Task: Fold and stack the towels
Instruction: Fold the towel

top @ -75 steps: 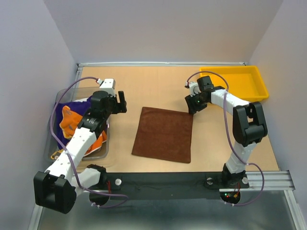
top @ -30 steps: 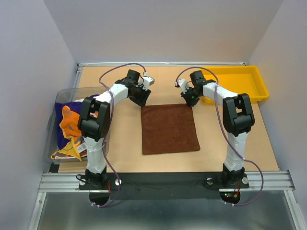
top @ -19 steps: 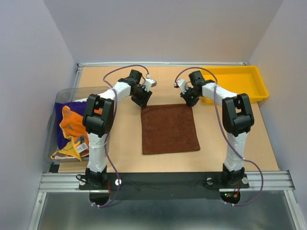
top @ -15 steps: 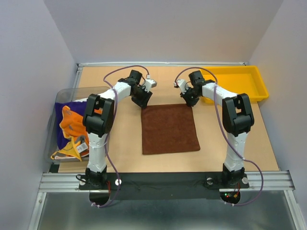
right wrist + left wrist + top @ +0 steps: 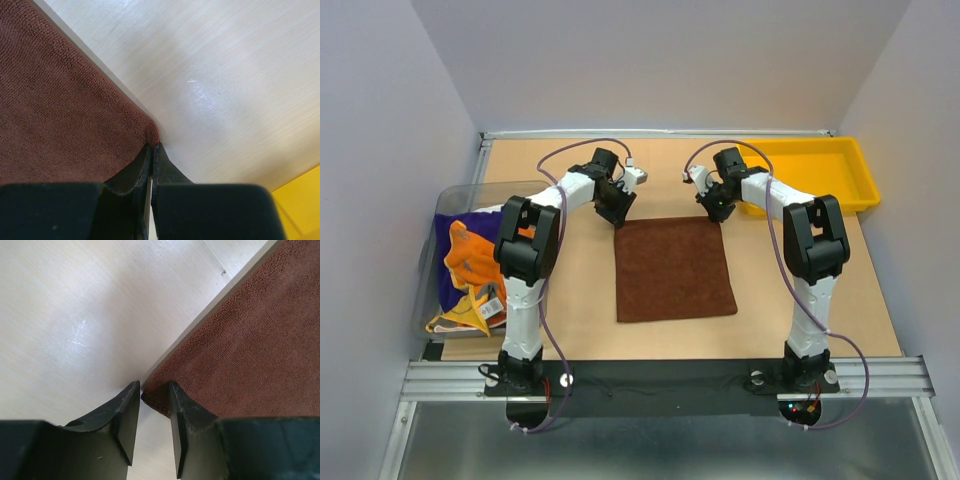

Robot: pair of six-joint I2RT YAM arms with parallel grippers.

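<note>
From the overhead view you see the dark brown towel (image 5: pixel 675 268) lying flat on the table (image 5: pixel 580 300), roughly midway between the 2 arms, with the left gripper (image 5: pixel 617 212) at its far-left corner and the right gripper (image 5: pixel 718 211) at its far-right corner; that view is too coarse to show you how either pair of jaws stands. It alone shows you the clear plastic bin (image 5: pixel 442 205) at the left edge, holding the purple towel (image 5: pixel 448 232) and the orange towel (image 5: pixel 468 262) in a heap, and the yellow tray (image 5: pixel 815 170) at the far right.

The left wrist view gives you what the overhead cannot: the 2 fingers (image 5: pixel 124 415) stand a narrow gap apart, and the corner of the brown towel sits right in that gap, not yet pinched; the cloth runs away to the upper right over pale table.

In the right wrist view your fingers (image 5: pixel 145 167) are pressed together with barely a slit between them, clamped on the very tip of the towel's corner; a sliver of the yellow tray shows at the lower right.
</note>
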